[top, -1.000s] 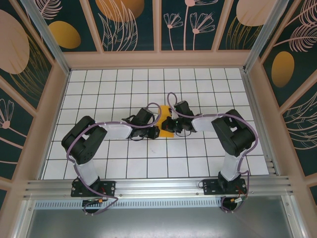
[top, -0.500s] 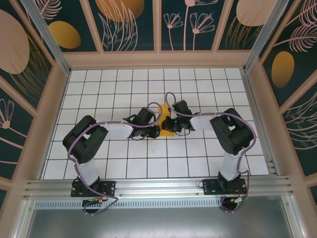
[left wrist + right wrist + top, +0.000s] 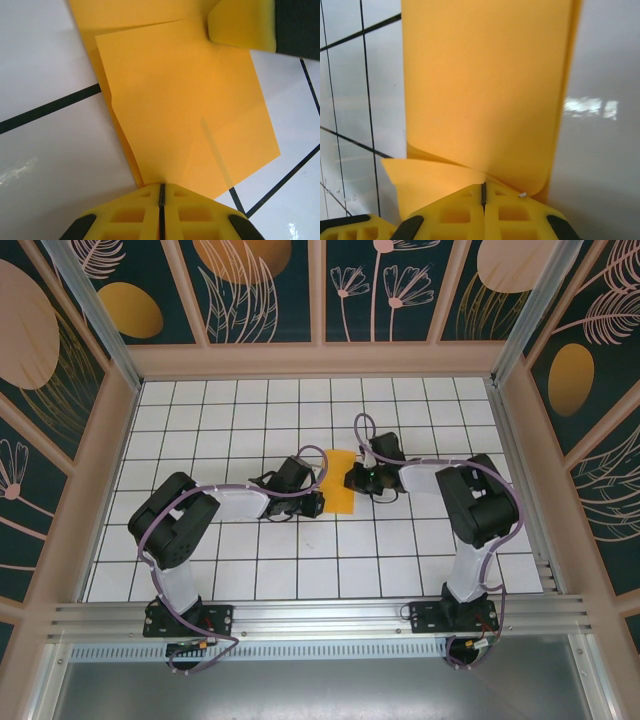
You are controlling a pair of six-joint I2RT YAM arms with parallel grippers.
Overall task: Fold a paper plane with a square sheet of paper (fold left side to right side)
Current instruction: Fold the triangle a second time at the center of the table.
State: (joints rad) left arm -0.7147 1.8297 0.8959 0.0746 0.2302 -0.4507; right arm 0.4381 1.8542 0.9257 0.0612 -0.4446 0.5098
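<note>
top external: folded paper sheet (image 3: 340, 493) lies between left gripper (image 3: 318, 503) and right gripper (image 3: 353, 478) | left wrist: jaws closed, sheet's edge touching the tips, layers spread ahead, pinch unclear | right wrist: jaws closed, curled flap just ahead of the tips

Top cam looks down from high above and behind me, far off. Both wrist cams sit close over the worktop (image 3: 200, 430), sharing the orange paper (image 3: 340, 493) with it.
</note>
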